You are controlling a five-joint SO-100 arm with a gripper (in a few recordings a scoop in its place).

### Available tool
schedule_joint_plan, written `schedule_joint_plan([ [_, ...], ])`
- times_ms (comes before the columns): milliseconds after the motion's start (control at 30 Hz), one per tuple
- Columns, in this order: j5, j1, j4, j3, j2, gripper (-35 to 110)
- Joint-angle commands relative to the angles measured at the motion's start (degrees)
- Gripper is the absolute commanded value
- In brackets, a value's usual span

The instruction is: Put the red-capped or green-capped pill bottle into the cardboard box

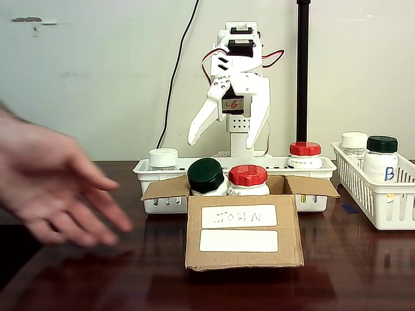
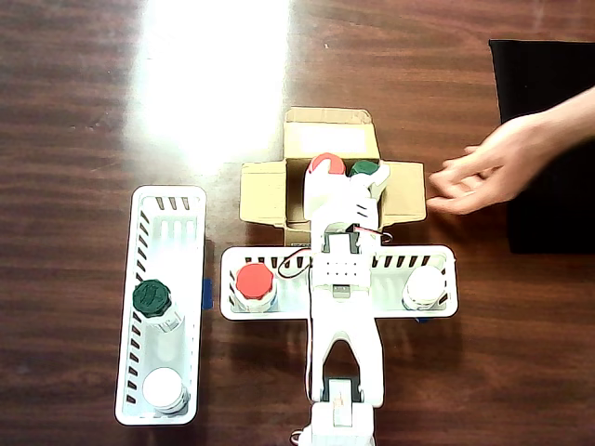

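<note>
The cardboard box [image 1: 243, 236] labelled "JOHN" stands at the table's middle with its flaps open. Inside it stand a green-capped pill bottle [image 1: 206, 175] and a red-capped pill bottle [image 1: 248, 176], side by side and upright. My white gripper [image 1: 224, 126] hangs raised above and behind the box, open, with nothing between its fingers. In the overhead view the gripper [image 2: 346, 190] sits over the box [image 2: 265, 190] and partly covers the red cap [image 2: 324, 164] and the green cap [image 2: 364, 168].
A person's hand [image 1: 52, 184] [image 2: 483, 172] reaches in beside the box. A white basket [image 1: 311, 170] behind the box holds a red-capped [image 2: 254, 282] and a white-capped bottle [image 2: 425, 286]. A second basket [image 2: 139, 279] holds a green-capped [image 2: 152, 299] and a white-capped bottle [image 2: 165, 388].
</note>
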Motion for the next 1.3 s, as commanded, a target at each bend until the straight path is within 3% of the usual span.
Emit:
schedule_joint_plan([
  [0, 1.58, 1.58, 4.83, 0.44, 11.95, 78],
  [133, 3.25, 1.85, 13.97, 3.87, 21.71, 64],
  [433, 8.96, 0.62, 28.48, 22.85, 51.24, -5],
  [633, 9.93, 0.62, 35.6, 29.44, 63.19, 2],
  [1267, 4.31, -8.61, 46.14, 54.93, 95.8, 2],
])
